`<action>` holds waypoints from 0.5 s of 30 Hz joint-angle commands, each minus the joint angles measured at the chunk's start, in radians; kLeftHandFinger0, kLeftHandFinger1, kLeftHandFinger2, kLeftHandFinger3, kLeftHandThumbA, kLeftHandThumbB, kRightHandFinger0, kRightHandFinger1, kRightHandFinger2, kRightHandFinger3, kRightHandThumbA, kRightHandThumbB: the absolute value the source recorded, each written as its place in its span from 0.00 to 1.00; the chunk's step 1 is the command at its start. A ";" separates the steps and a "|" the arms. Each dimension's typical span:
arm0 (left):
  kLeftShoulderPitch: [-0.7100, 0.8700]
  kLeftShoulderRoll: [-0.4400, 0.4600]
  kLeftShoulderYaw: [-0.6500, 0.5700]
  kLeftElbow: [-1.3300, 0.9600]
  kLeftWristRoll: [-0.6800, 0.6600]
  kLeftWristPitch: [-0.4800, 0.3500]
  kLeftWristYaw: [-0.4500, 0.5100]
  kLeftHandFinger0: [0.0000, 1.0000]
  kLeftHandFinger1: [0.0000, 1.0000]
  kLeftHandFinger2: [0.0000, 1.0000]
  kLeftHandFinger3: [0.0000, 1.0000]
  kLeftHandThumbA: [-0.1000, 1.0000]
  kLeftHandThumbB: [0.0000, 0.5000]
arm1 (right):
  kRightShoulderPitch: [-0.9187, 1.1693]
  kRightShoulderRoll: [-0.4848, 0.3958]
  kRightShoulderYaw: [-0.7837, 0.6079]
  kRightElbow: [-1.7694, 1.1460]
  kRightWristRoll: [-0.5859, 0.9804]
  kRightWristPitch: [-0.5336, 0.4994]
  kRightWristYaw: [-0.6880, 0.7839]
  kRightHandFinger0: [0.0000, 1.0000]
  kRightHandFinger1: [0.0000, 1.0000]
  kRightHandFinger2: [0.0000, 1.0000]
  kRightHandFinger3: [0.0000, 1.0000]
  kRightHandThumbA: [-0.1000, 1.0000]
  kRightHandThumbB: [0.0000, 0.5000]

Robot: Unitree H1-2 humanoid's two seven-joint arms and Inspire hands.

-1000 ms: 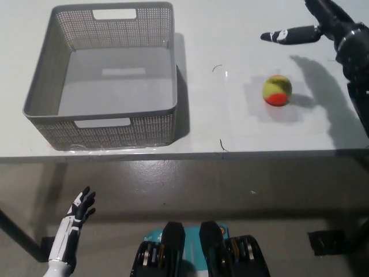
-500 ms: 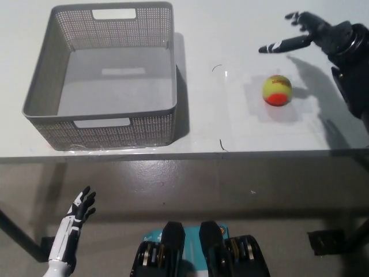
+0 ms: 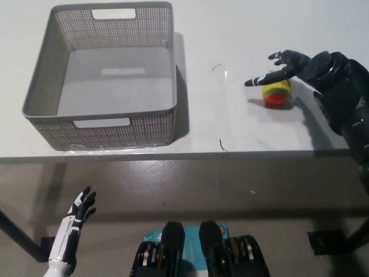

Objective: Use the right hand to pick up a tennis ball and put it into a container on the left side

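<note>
A yellow-and-orange tennis ball (image 3: 277, 95) lies on the white table (image 3: 230, 127), right of centre. My black right hand (image 3: 291, 67) hovers just over the ball, open, fingers spread and pointing left, partly covering the ball's top. It holds nothing. The grey mesh basket (image 3: 104, 124) stands on the table's left side, with nothing in it. My white left hand (image 3: 75, 222) hangs below the table edge at lower left, open.
The table's front edge (image 3: 184, 154) runs across the middle of the view, with grey floor below it. A small dark mark (image 3: 217, 67) lies on the table between basket and ball.
My right hand has come down and leftward from the far right corner to just above the ball. The ball, the basket and my left hand have stayed put.
</note>
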 commanded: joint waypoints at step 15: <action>-0.003 0.020 0.014 -0.018 -0.032 -0.060 -0.030 1.00 1.00 1.00 1.00 1.00 0.33 | -0.085 -0.009 0.104 0.079 -0.031 -0.044 -0.038 1.00 1.00 1.00 1.00 1.00 1.00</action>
